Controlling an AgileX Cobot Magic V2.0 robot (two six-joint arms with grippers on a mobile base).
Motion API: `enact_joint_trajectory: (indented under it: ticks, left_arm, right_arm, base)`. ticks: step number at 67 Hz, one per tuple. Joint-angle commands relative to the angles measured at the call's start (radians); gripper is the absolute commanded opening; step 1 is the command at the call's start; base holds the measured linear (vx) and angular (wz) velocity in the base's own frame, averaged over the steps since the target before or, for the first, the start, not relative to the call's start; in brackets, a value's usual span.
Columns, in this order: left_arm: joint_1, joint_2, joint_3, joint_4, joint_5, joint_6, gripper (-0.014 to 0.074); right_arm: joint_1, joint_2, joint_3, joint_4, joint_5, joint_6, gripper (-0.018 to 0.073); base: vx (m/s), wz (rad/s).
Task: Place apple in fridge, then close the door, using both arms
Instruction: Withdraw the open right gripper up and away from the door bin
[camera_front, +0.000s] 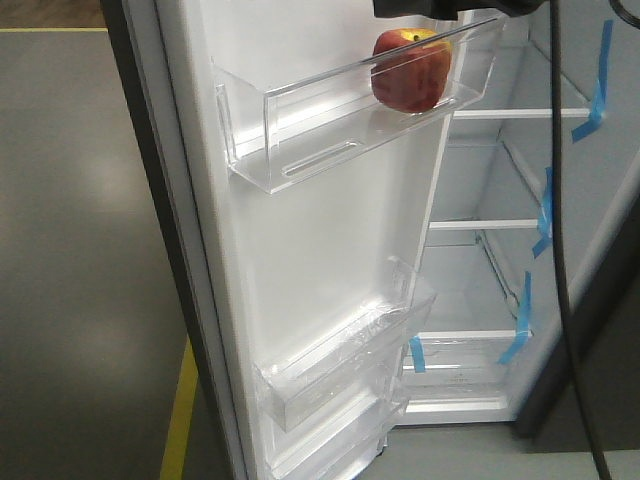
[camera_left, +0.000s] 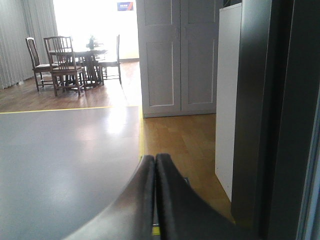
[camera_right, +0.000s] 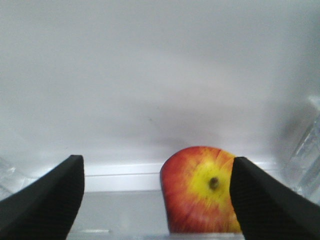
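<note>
Clear door bin (camera_front: 300, 135) holding apple (camera_front: 410, 70): draw wide-open, empty right gripper (camera_right: 156, 163) straight out; ready closed, empty left gripper (camera_left: 155, 160) for pushing door (camera_front: 330, 235).

Cropped and covered parts at the door bin

The small round red-and-yellow apple (camera_right: 200, 192) has its right flank hidden behind one black ribbed finger (camera_right: 265, 200) of the right gripper (camera_right: 157, 167), and its base is cut by the bottom edge. In the front view the top edge crops the black arm housing (camera_front: 440, 6). The blue wall sign (camera_left: 125, 6) is too small to read.
</note>
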Motion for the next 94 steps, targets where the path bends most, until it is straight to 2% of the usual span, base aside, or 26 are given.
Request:
enact_joint_trajectory:
  ticks: [1, 15, 22, 42, 61, 82, 94]
  left_arm:
    - [-0.005, -0.014, -0.016, -0.008, -0.075, -0.001, -0.0006]
    - [-0.005, -0.014, -0.016, -0.008, -0.075, -0.001, -0.0006]
    - [-0.005, -0.014, -0.016, -0.008, -0.075, -0.001, -0.0006]
    - [-0.005, -0.014, -0.016, -0.008, -0.075, -0.001, -0.0006]
    - [-0.005, -0.014, -0.016, -0.008, -0.075, -0.001, -0.0006]
    - [-0.005, -0.014, -0.016, -0.008, -0.075, -0.001, -0.0006]
    - [-0.005, -0.014, -0.016, -0.008, -0.075, -0.001, -0.0006]
  right_arm:
    - [-0.004, -0.123, 0.09, 0.035, -0.099, -0.027, 0.0556]
    - [-0.004, -0.345, 0.42, 0.155, -0.197, -0.152, 0.0556]
    - [-0.004, -0.463, 0.563, 0.176, -0.234, -0.179, 0.0556]
    - [-0.004, -0.745, 0.933, 0.186, -0.238, -0.172, 0.0556]
    - [-0.004, -1.022, 1.253, 0.195, -0.186, -0.133, 0.0556]
    - [-0.004, -1.266, 1.471, 0.214, -0.071, -0.087, 0.0556]
    - [-0.005, -1.355, 1.494, 0.235, -0.038, -0.078, 0.0556]
  base:
    - [0.0, 0.0]
    - [0.0, 0.0]
    - [0.0, 0.0]
    - [0.0, 0.0]
    - [0.0, 0.0]
    - [0.0, 0.0]
    - [0.0, 0.0]
